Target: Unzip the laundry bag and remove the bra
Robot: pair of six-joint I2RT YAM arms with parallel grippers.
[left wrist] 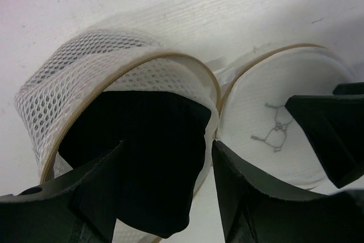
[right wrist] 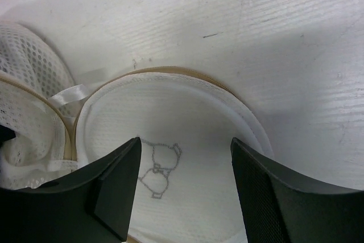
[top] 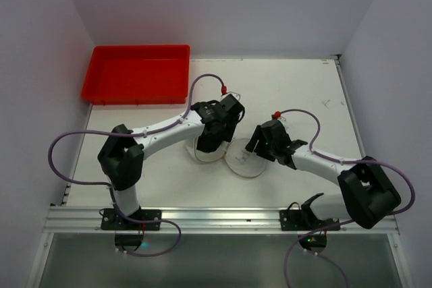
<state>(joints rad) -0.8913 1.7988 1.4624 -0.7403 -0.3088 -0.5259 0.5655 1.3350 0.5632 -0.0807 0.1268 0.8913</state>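
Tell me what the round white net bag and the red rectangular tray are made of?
The round white mesh laundry bag looks like soft synthetic netting: open holes cover its wall, with a tan fabric band along the edge. Its flat circular face seems a finer, tighter weave. The red rectangular tray is probably hard moulded plastic, smooth and evenly coloured.

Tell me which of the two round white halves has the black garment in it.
The deep mesh half, black fabric filling it; the flat lid with the drawing holds nothing.
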